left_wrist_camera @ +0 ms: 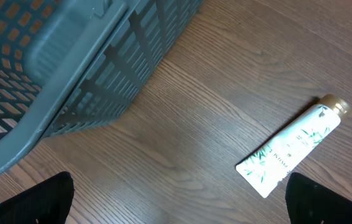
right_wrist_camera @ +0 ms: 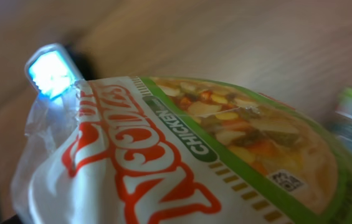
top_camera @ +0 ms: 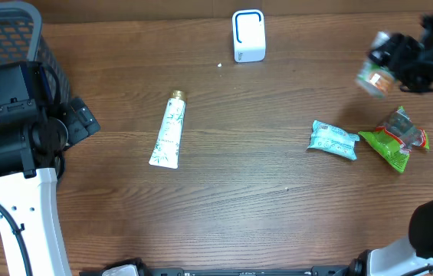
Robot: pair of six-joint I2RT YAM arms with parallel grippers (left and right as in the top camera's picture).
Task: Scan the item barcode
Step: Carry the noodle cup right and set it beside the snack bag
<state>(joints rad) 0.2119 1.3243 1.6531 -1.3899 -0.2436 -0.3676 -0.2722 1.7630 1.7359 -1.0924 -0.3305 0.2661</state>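
Observation:
A cup of chicken noodles [top_camera: 373,75] hangs above the table at the far right, and my right gripper [top_camera: 395,60] is shut on it. The cup [right_wrist_camera: 182,162] fills the right wrist view, its lid facing the camera with a small printed code near the rim, and it hides my fingers. The white scanner [top_camera: 248,35] stands at the back centre. In the right wrist view the scanner [right_wrist_camera: 50,68] shows beyond the cup as a glowing blue window. My left gripper [top_camera: 86,123] is open over bare wood at the far left, its fingers wide apart in the wrist view [left_wrist_camera: 179,202].
A white tube with a gold cap [top_camera: 168,130] [left_wrist_camera: 294,143] lies left of centre, well below and away from my left gripper's right finger. A grey mesh basket [top_camera: 1,38] [left_wrist_camera: 51,68] stands at the back left. A pale blue packet [top_camera: 334,139] and a green bag [top_camera: 396,139] lie at the right.

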